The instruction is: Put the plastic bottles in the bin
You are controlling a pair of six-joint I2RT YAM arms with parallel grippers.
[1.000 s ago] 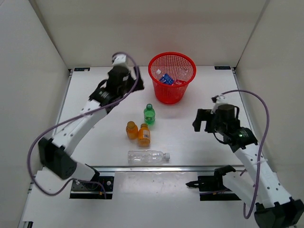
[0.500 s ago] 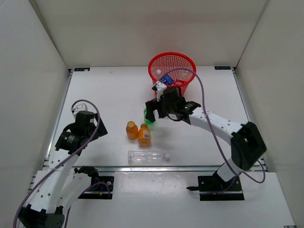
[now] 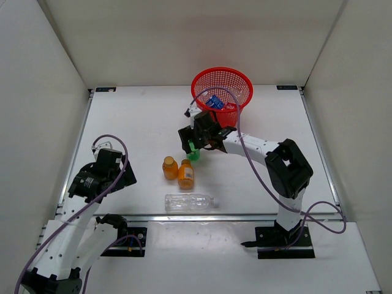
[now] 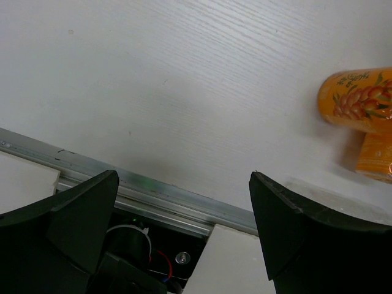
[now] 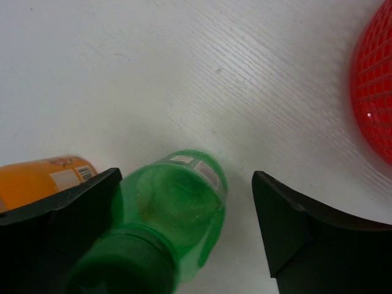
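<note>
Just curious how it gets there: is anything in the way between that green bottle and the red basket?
Nothing visible does. The green bottle stands between the right gripper's open fingers, with no object between it and the bin. The two orange bottles stand on its other side, away from the bin.

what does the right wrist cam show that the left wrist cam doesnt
Only the right wrist view: the green bottle between the open fingers of the right gripper, and the mesh wall of the red bin at the right edge.
Only the left wrist view: the metal rail along the table's near edge, with wiring below it.
Both: the white table and an orange bottle.
</note>
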